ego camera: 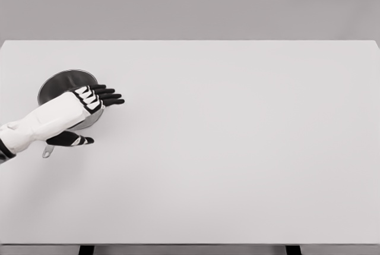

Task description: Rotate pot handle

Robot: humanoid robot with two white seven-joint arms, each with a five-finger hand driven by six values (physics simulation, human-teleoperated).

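The pot (59,82) sits on the white table (237,160) toward the left of the frame, a little above mid-height, and only part of it can be seen. Its dark round rim and inner wall show as an arc at upper left, while the near and right portions are covered by the left hand (89,103) and the white forearm that enters from the left edge. A sliver of grey pot wall peeks out under the wrist. Lower down, just below the forearm, a small grey loop shows on the table: this looks like the end of the pot handle (47,151), with the rest of its length hidden behind the arm, so how it joins the pot cannot be traced.

The left hand lies across the pot's right side, its black fingers (110,96) stretched out straight toward the right, close together and gripping nothing. The thumb (71,140) points rightward on its own, well below the fingers, near the handle end; whether it touches the handle is hard to make out. Whether the palm rests on the rim or hovers above it cannot be told from this angle.

Two dark table legs (86,249) are cut off at the bottom edge.
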